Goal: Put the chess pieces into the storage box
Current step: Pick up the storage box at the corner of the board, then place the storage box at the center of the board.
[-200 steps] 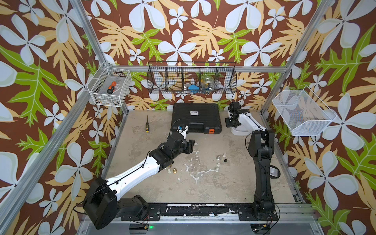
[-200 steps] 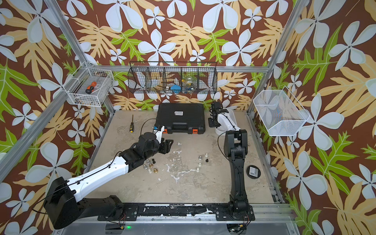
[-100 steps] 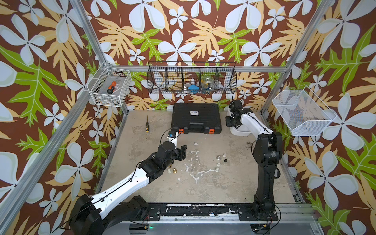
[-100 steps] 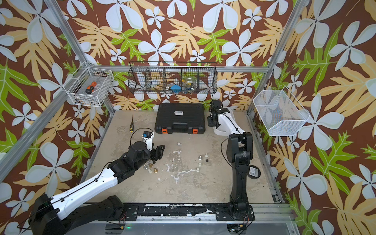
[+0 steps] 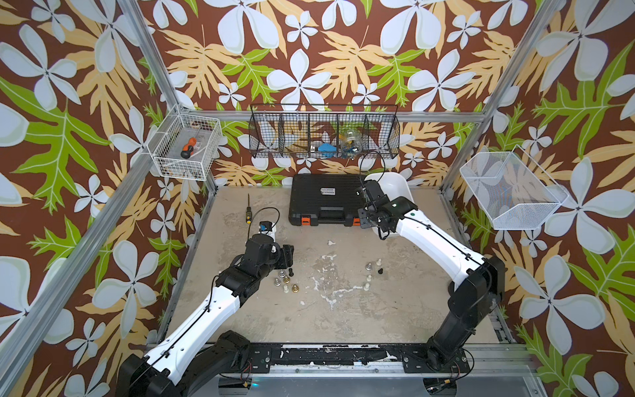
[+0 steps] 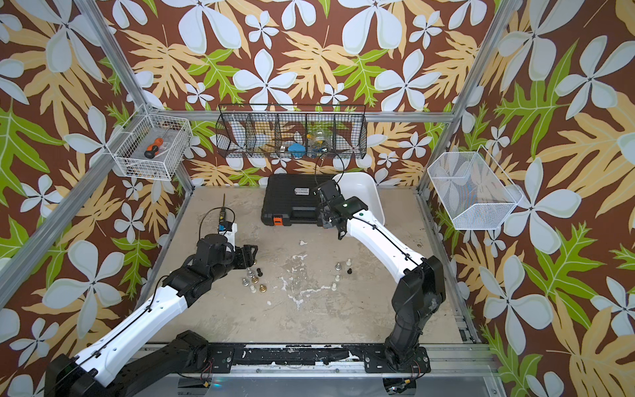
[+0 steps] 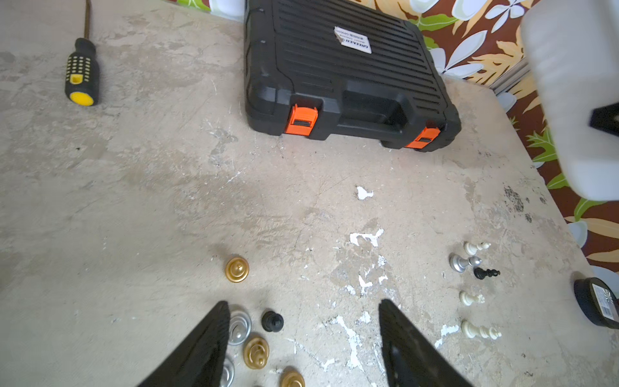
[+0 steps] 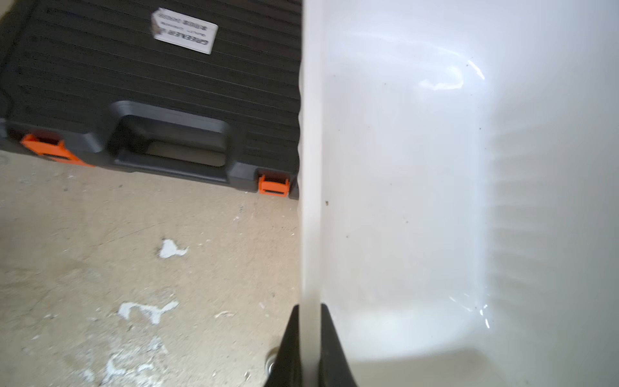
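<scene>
Two groups of chess pieces stand on the table: gold, silver, black and cream ones (image 5: 285,280) at the left, and cream, silver and black ones (image 5: 372,271) at the right. My left gripper (image 7: 303,303) hangs open just above the left group, with a silver piece (image 7: 239,326) beside one finger and a black piece (image 7: 272,321) between the fingers, untouched. The white storage box (image 5: 391,184) is at the back right, next to the black case. My right gripper (image 8: 310,306) is shut on the box's side wall (image 8: 310,201). No pieces show inside the box.
A black toolcase (image 5: 326,202) with orange latches lies at the back centre. A yellow-and-black screwdriver (image 5: 248,214) lies to its left. Wire baskets (image 5: 324,135) hang on the walls. A black round puck (image 7: 598,306) sits near the right edge.
My left arm has drawn back toward the front left and now hovers over the left group of pieces. My right gripper has shifted left with the box's wall in its grip.
</scene>
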You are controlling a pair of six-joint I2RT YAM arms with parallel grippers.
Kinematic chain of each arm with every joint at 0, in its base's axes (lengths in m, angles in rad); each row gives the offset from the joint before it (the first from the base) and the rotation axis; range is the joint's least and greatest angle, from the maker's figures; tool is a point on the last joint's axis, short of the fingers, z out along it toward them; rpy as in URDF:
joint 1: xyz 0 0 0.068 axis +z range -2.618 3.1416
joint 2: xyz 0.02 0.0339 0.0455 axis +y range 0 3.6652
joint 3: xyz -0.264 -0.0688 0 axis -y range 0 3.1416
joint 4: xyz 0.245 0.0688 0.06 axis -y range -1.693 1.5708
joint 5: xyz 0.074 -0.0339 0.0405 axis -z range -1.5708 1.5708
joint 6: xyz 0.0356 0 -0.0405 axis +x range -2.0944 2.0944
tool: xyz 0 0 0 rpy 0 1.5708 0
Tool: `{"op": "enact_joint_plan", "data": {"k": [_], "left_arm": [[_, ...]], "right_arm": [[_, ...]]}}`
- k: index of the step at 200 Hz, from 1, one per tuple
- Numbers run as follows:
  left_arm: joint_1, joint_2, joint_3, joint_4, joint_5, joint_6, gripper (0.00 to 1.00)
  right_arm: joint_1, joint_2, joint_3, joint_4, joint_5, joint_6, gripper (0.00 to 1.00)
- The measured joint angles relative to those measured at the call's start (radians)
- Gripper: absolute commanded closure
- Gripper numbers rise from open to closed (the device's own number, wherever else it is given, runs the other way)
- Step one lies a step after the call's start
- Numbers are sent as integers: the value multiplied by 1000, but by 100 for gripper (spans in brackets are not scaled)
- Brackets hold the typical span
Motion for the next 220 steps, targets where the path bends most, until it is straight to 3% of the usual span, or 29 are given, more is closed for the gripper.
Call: {"op": "enact_joint_plan", "data": {"k": [41, 111, 189, 220], "left_arm": [[34, -7, -7, -25, 9, 15, 32], [53, -91, -39, -58, -22, 25, 34], [54, -129, -53, -58, -39, 26, 35], [54, -128, -56, -58, -39, 26, 35]], "right_arm": [[218, -32, -13, -54, 51, 137, 100], [417, -35, -87, -57, -19, 341, 100], [492, 392, 342, -378, 20, 580, 100], [503, 456, 368, -391, -2, 613, 100]]}}
